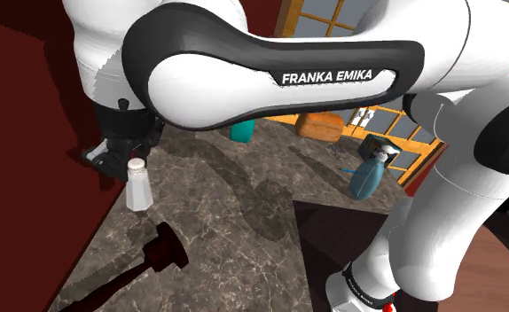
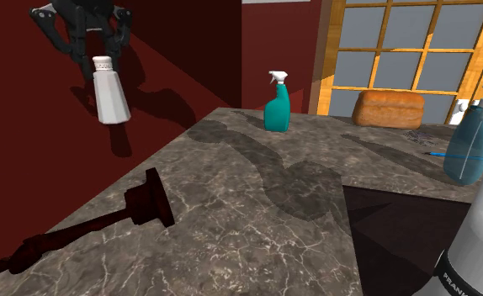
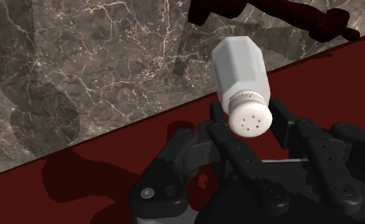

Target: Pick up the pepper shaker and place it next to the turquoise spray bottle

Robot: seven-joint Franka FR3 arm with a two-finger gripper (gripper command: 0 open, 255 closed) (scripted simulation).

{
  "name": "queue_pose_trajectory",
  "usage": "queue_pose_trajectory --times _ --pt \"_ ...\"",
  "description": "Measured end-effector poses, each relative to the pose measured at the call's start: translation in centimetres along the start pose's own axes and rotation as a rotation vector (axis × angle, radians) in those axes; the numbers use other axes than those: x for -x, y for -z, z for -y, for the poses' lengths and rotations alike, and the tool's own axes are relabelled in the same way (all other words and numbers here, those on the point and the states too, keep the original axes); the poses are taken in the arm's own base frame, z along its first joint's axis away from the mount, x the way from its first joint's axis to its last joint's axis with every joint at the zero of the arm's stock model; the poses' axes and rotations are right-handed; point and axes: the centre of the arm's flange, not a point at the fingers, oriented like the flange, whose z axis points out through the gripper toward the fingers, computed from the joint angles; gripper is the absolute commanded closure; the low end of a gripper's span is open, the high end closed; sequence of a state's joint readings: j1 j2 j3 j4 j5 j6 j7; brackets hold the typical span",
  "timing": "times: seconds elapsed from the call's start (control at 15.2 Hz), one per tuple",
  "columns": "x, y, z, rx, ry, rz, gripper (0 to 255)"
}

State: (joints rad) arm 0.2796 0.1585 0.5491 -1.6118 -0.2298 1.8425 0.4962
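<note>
With the hand (image 2: 103,57) clamped on the cap of the white pepper shaker (image 2: 111,94), aloft near the marble tabletop (image 2: 231,219) edge, carry it level and set it just beside the turquoise spray bottle (image 2: 278,105) without nudging it.

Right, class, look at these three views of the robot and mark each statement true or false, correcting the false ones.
1. The fingers are shut on the white shaker at its cap. True.
2. The shaker is standing on the counter. False: it hangs in the air beneath the fingers, out past the counter's edge.
3. The turquoise spray bottle lies on its side. False: it stands upright on the counter.
4. A dark red long-handled object lies flat on the counter. True.
</note>
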Motion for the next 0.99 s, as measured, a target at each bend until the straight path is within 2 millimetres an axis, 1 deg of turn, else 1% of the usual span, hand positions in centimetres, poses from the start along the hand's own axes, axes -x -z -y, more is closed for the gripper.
queue_pose_trajectory --times 0.99 --pt "-1.2 7.8 -0.7 0.0 0.0 0.0 255"
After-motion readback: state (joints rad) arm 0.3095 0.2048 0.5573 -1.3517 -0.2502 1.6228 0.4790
